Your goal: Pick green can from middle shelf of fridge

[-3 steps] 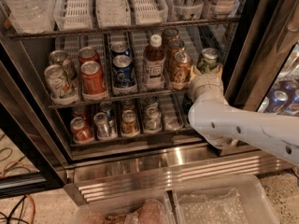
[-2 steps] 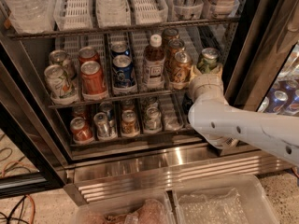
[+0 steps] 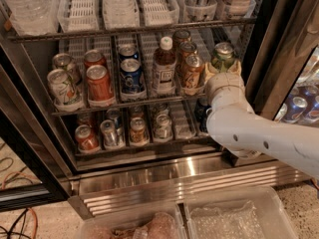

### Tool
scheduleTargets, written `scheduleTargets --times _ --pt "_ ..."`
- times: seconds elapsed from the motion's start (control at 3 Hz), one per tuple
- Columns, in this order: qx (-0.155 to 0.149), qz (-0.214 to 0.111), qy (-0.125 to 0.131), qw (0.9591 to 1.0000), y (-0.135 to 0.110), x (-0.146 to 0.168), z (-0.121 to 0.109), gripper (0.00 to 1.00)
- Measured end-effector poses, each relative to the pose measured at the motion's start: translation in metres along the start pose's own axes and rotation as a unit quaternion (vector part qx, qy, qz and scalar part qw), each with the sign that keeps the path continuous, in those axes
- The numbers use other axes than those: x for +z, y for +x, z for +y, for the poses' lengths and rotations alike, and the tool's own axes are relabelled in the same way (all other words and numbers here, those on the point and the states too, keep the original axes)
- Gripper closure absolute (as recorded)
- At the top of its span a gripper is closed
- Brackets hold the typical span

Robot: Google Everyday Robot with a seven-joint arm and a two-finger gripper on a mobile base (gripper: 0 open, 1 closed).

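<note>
The green can [image 3: 223, 54], olive-green with a silver top, is held just above the right end of the middle shelf [image 3: 124, 103] of the fridge [image 3: 164, 176], whose door is open. My gripper [image 3: 223, 70] is at the can's lower front, at the end of the white arm [image 3: 249, 131], which reaches in from the right. The gripper and wrist hide the can's lower half. The can is upright, lifted off its lane.
Left of the green can stand brown-gold cans [image 3: 192, 71], a white-capped bottle [image 3: 163, 67], a blue can [image 3: 131, 76], red cans [image 3: 98, 82] and a whitish can [image 3: 62, 86]. A dark door frame [image 3: 281, 49] stands close on the right. Clear bins [image 3: 229, 218] lie on the floor below.
</note>
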State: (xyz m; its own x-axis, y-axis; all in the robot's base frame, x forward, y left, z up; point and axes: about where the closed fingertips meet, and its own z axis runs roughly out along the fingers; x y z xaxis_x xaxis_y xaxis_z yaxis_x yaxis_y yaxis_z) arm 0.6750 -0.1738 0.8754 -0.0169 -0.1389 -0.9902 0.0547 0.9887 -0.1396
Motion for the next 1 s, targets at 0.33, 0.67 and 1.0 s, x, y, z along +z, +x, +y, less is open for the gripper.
scheduleTargets --times 0.33,0.67,1.0 --pt "-0.003 -0.032 -0.017 0.9993 -0.026 -0.016 0.002 1.00" --pt "-0.025 -0.031 -0.065 0.9971 -0.025 -0.052 0.005 1.00" --pt "-0.035 -0.010 -0.095 0.9948 -0.014 -0.077 0.006 1.00"
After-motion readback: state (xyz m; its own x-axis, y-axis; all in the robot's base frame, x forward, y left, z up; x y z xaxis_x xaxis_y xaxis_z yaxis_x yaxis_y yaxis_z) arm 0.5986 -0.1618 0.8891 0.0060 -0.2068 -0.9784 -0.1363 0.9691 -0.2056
